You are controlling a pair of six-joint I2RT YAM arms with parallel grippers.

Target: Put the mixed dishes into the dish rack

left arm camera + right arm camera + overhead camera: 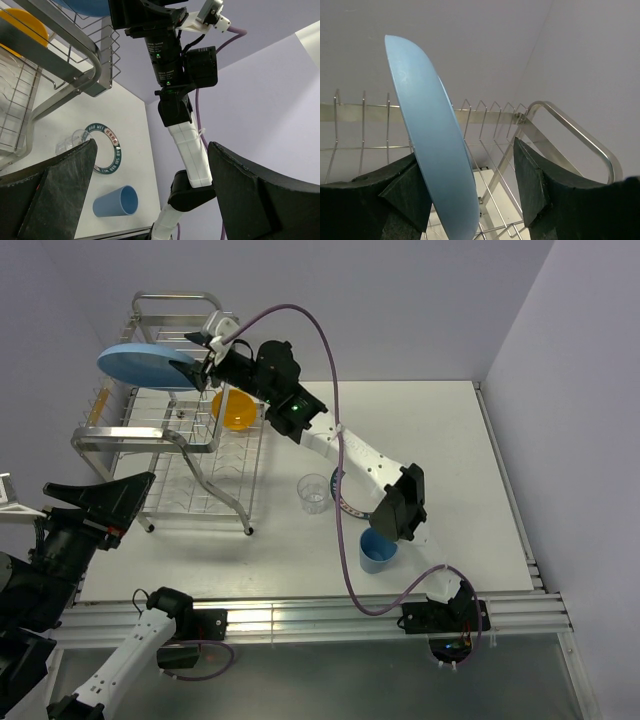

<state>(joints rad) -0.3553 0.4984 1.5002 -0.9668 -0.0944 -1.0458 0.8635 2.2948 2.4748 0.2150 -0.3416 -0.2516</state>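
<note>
My right gripper (pixel 195 352) is open at the upper tier of the silver wire dish rack (pixel 200 455). The light-blue plate (pixel 140 365) stands on edge between its jaws. In the right wrist view the plate (pixel 435 150) leans on the left finger, with a wide gap to the right finger (pixel 540 180). The orange-yellow bowl (pixel 237 408) sits in the rack. The clear glass (pixel 313 492), the teal-rimmed white plate (pixel 117 150) and the blue cup (pixel 378 552), which stands upright, are on the table. My left gripper (pixel 125 498) is open and empty beside the rack's near left.
The right arm (pixel 350 455) stretches across the table over the white plate and partly hides it in the top view. The rack's bent tube frame (pixel 75 65) stands close to my left gripper (pixel 152 147). Walls close the back and right of the table.
</note>
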